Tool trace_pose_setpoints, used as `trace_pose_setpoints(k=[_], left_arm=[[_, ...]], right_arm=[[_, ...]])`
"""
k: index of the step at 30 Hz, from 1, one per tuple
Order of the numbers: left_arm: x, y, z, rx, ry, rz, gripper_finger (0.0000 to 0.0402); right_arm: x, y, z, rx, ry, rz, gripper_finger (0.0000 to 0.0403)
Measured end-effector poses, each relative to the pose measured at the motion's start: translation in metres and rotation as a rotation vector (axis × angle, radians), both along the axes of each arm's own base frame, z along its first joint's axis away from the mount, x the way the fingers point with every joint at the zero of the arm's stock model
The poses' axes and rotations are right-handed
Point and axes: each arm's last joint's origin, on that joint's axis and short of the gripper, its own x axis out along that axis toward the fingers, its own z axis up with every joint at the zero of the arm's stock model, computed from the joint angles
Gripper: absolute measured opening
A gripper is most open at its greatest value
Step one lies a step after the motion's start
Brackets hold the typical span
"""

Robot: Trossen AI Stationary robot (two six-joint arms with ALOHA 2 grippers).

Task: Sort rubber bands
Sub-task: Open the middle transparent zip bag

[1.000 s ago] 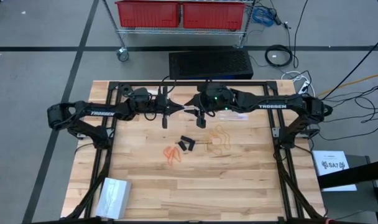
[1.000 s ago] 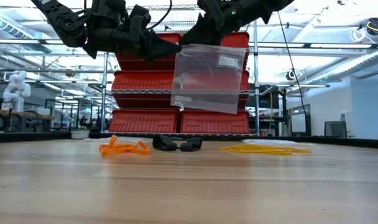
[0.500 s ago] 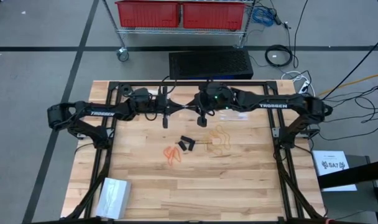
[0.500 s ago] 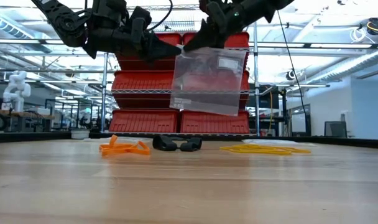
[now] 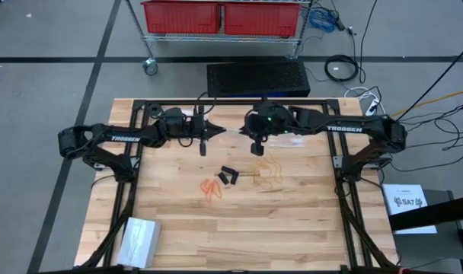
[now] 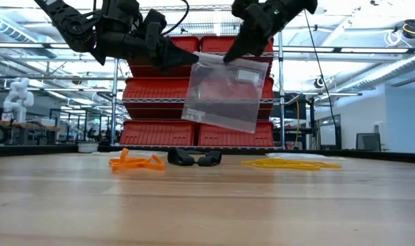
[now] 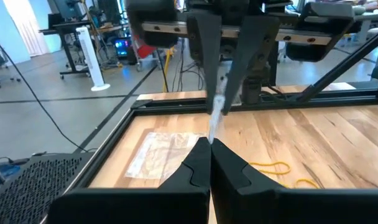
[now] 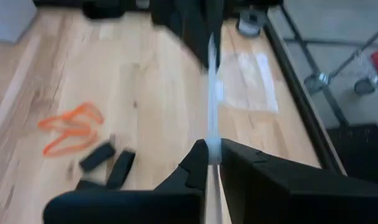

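A clear plastic bag (image 6: pixel 224 92) hangs in the air between my two grippers, over the far middle of the table. My left gripper (image 5: pixel 218 131) is shut on its top corner, and my right gripper (image 5: pixel 254 143) is shut on its top edge a little farther right. Below lie three small clusters of rubber bands, flat on the wood: orange (image 5: pixel 210 187), black (image 5: pixel 229 176) and pale yellow (image 5: pixel 269 169). They also show in the low view: orange (image 6: pixel 136 162), black (image 6: pixel 194 159), yellow (image 6: pixel 289 163). My left gripper pinches the bag's top corner (image 6: pixel 196 61) between its two shut fingers, coming level from the table's left. The bag edge (image 7: pixel 215 118) runs on from the fingertips. The bag hangs clear of the table. My right gripper pinches the bag's top edge (image 6: pixel 233 59) between its two fingers, slanting down from the right. In its wrist view the thin edge (image 8: pixel 211 93) runs straight out from the fingertips. The bag hangs below, tilted, clear of the table.
A second clear bag (image 5: pixel 288 141) lies flat at the far right of the table, and it also shows in the left wrist view (image 7: pixel 161 152). A pale box lies at the near left corner. The black frame (image 5: pixel 338 164) borders the tabletop.
My right gripper has gone toward the table's right edge, away from my left gripper, now holding the bag. The bag's top edge has spread between the two grippers and the bag has tilted, its lower left corner swinging left.
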Motion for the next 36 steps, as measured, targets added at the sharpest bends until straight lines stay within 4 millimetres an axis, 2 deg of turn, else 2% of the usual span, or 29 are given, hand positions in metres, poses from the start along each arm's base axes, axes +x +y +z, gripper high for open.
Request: trace_pose_setpoints(k=[20, 24, 30, 36], left_arm=[[-0.003, 0.006, -0.003, -0.02, 0.026, 0.029, 0.0], [-0.003, 0.006, -0.002, -0.019, 0.024, 0.027, 0.0], [-0.003, 0.006, -0.002, -0.02, 0.025, 0.037, 0.0], [-0.003, 0.006, -0.002, -0.043, 0.022, 0.037, 0.0]], right_arm=[[-0.042, 0.007, 0.003, 0.064, 0.246, -0.16, 0.0009], [-0.047, 0.009, 0.005, 0.076, 0.252, -0.193, 0.0016], [-0.061, 0.011, 0.013, 0.068, 0.259, -0.213, 0.0053], [-0.068, 0.01, 0.039, -0.015, 0.067, -0.267, 0.0111]])
